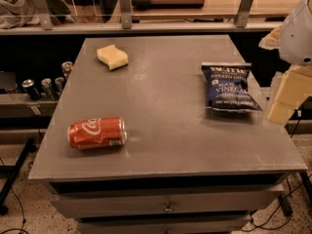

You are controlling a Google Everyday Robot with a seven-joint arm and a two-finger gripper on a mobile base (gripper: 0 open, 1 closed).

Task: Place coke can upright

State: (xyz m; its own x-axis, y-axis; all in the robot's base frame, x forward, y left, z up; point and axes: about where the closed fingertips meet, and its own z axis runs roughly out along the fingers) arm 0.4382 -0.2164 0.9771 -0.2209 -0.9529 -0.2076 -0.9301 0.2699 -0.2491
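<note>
The coke can [96, 132] is red with white script lettering. It lies on its side near the front left corner of the grey table [165, 111], its silver end facing right. My gripper [286, 95] hangs at the right edge of the view, beside the table's right edge and just right of a chip bag. It is far from the can and holds nothing that I can see.
A yellow sponge [112, 56] lies at the back left of the table. A dark blue potato chip bag [228, 87] lies at the right. Several dark and silver cans [44, 84] stand on a lower shelf to the left. Drawers [168, 206] sit under the tabletop.
</note>
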